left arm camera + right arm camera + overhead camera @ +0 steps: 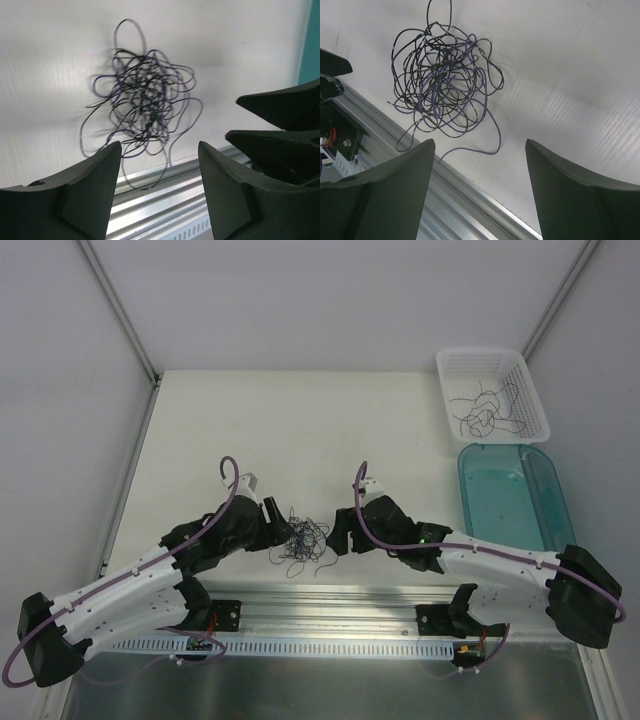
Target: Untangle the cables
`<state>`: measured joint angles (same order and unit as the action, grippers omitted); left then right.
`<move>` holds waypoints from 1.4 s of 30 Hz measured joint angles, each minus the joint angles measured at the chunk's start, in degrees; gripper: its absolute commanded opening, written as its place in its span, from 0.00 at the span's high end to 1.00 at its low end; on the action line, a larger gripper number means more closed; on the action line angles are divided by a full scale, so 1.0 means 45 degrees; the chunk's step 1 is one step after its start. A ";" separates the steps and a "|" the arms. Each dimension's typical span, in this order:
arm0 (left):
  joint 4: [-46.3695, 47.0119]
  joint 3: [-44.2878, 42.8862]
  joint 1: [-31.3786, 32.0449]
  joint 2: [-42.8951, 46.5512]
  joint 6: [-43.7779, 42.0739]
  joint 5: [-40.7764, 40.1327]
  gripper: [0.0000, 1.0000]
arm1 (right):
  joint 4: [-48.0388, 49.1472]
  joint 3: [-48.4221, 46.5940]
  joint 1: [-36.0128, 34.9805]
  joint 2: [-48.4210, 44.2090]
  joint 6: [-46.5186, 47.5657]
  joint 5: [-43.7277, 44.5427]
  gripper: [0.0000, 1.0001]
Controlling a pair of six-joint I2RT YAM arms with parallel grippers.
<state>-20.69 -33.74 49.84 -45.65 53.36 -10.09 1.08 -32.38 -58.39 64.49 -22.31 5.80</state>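
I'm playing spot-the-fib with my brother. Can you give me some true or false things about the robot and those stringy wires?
1. The left gripper and the right gripper are both open. True.
2. The wad of cables lies on the table between them. True.
3. The right gripper is squeezing the wad. False: it holds nothing.
4. The white basket sits beside the blue tray. True.
5. The basket is empty. False: a few loose strands lie in it.

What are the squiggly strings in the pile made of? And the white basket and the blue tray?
The cables look like thin plastic-coated wire: smooth, slightly shiny purple and black strands holding springy loops. The white basket seems moulded plastic, given its fine lattice walls. The blue tray looks like glossy see-through plastic; light glints on it.
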 measured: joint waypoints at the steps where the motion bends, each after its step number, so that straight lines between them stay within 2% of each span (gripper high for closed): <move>1: -0.0277 0.0219 0.0000 0.0248 0.0126 -0.0029 0.39 | 0.0024 -0.0092 -0.0151 0.0214 -0.0107 0.0029 0.22; 7: -0.1948 0.1263 -0.0107 0.0889 0.1287 -0.0452 0.49 | -0.0029 -0.1132 -0.1282 0.1350 -0.0233 0.0466 0.22; 13: -0.2545 0.1758 -0.0976 0.0214 0.1923 -0.0539 0.64 | 0.0005 -0.2045 -0.2025 0.2040 -0.0141 0.0675 0.21; 15: -0.2555 0.1826 -0.1151 -0.0044 0.1967 -0.0539 0.66 | 0.0000 -0.2234 -0.2147 0.2229 -0.0121 0.0695 0.21; 29: -0.0544 0.2127 -0.1268 -0.1987 0.1593 0.0452 0.69 | -0.0034 -0.3789 -0.2273 0.4211 -0.0029 0.0981 0.21; 33: -0.0126 0.2200 -0.1268 -0.2472 0.1559 0.0690 0.77 | -0.0136 -0.4284 -0.2273 0.4828 -0.0039 0.1020 0.21; 36: 0.0073 0.2200 -0.1268 -0.2934 0.1511 0.0865 0.91 | -0.0223 -0.4770 -0.2273 0.5459 -0.0097 0.1117 0.21; 37: 0.0141 0.2200 -0.1268 -0.3041 0.1481 0.0903 1.00 | -0.0296 -0.4891 -0.2273 0.5649 -0.0146 0.1200 0.22; 39: 0.0262 0.2200 -0.1268 -0.3113 0.1370 0.0942 1.00 | -0.0461 -0.5061 -0.2273 0.5994 -0.0199 0.1307 0.25; 42: 0.0316 0.2200 -0.1268 -0.3079 0.1302 0.1049 1.00 | -0.0777 -0.5260 -0.2273 0.6513 -0.0301 0.1515 0.39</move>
<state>-19.27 -23.83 44.14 -59.51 59.22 -5.37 -2.42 -56.05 -68.62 93.80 -23.66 12.62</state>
